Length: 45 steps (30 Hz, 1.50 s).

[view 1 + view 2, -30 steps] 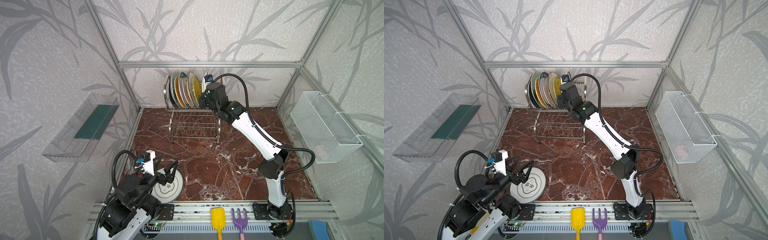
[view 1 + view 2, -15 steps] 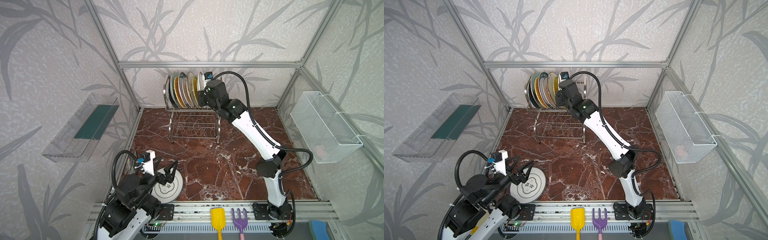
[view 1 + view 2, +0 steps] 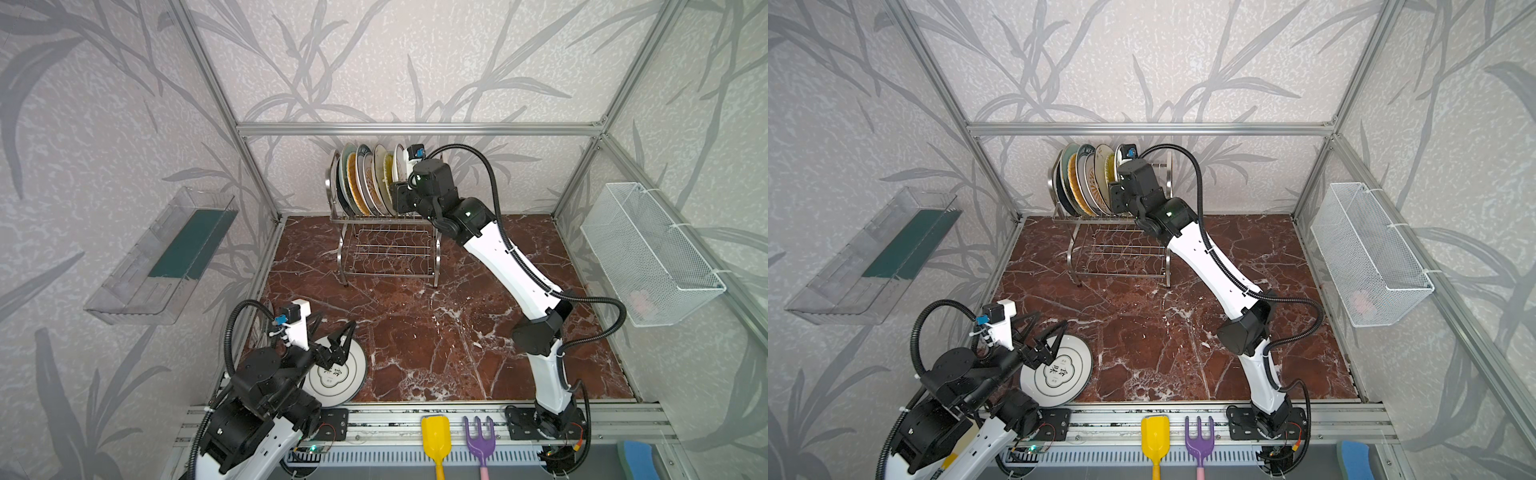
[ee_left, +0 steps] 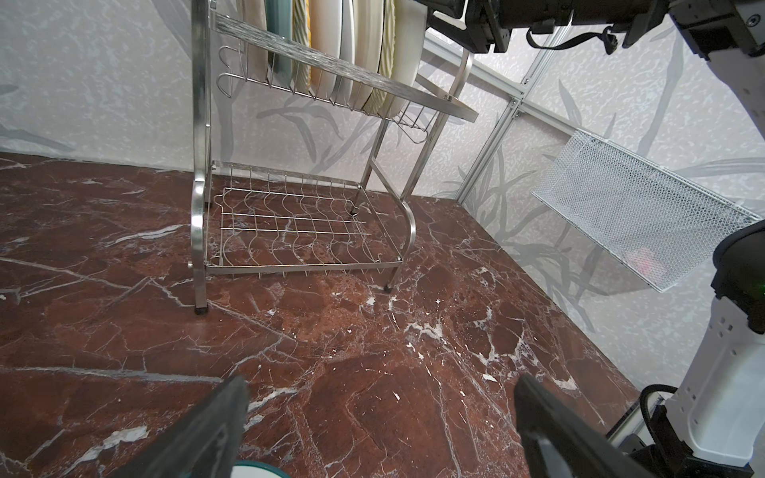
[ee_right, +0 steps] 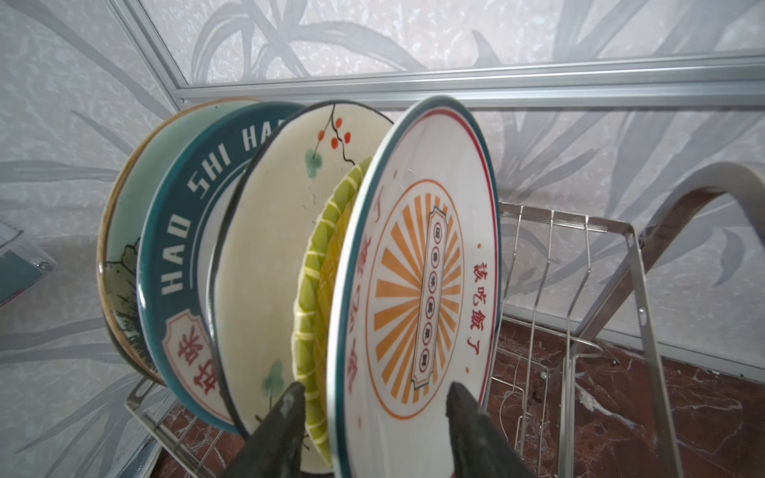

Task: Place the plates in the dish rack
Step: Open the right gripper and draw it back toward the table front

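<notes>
One plate racked, one waiting

Lower left in a top view, the left gripper [image 3: 336, 328] gapes empty over the Chinese-character plate [image 3: 336, 382], poised to pick. Upper centre, the sunburst plate [image 5: 418, 269] stands slotted in the dish rack [image 3: 437, 253], with the right gripper [image 5: 374, 389] parted loosely around it.

Veined red-brown marble tabletop [image 3: 436, 332]: a steel dish rack [image 3: 388, 273] stands on its feet at 12 o'clock by the back edge, while a white plate [image 3: 345, 382] with Chinese characters lies flat, face up, at 7 o'clock near the front edge.
</notes>
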Available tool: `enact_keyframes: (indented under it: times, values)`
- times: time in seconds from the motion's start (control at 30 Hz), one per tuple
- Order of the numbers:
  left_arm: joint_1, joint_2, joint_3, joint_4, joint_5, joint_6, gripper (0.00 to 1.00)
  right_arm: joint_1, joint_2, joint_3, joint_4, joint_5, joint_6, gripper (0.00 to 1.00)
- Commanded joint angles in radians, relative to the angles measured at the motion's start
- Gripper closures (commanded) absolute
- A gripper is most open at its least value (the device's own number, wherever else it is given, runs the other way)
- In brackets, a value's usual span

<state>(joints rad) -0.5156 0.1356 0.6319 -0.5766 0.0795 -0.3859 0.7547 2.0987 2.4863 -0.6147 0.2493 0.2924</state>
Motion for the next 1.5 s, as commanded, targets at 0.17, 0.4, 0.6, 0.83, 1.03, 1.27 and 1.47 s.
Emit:
enact_keyframes:
  times: [0.17, 0.4, 0.6, 0.83, 1.03, 1.27, 1.47]
  values:
    - [0.006, 0.028, 0.002, -0.022, -0.012, -0.006, 0.01, 0.004, -0.129, -0.06, 0.038, -0.063, -0.002, 0.36]
    - [-0.013, 0.084, -0.002, -0.055, -0.049, -0.109, 0.01, 0.005, -0.385, -0.452, 0.221, -0.083, -0.015, 0.27]
    - [-0.015, 0.165, 0.022, -0.254, -0.203, -0.385, 0.01, 0.004, -0.699, -0.911, 0.346, -0.085, 0.023, 0.18]
    - [0.003, 0.219, 0.039, -0.47, -0.379, -0.636, 0.01, 0.006, -1.009, -1.364, 0.426, -0.121, 0.102, 0.01]
    - [0.113, 0.295, 0.013, -0.469, -0.369, -0.679, 0.01, 0.011, -1.156, -1.624, 0.418, -0.176, 0.119, 0.01]
    - [0.361, 0.358, -0.065, -0.422, -0.256, -0.683, 0.01, 0.015, -1.221, -1.836, 0.493, -0.239, 0.136, 0.01]
    - [0.511, 0.398, -0.112, -0.406, -0.231, -0.756, 0.01, 0.018, -1.181, -1.918, 0.563, -0.291, 0.124, 0.01]
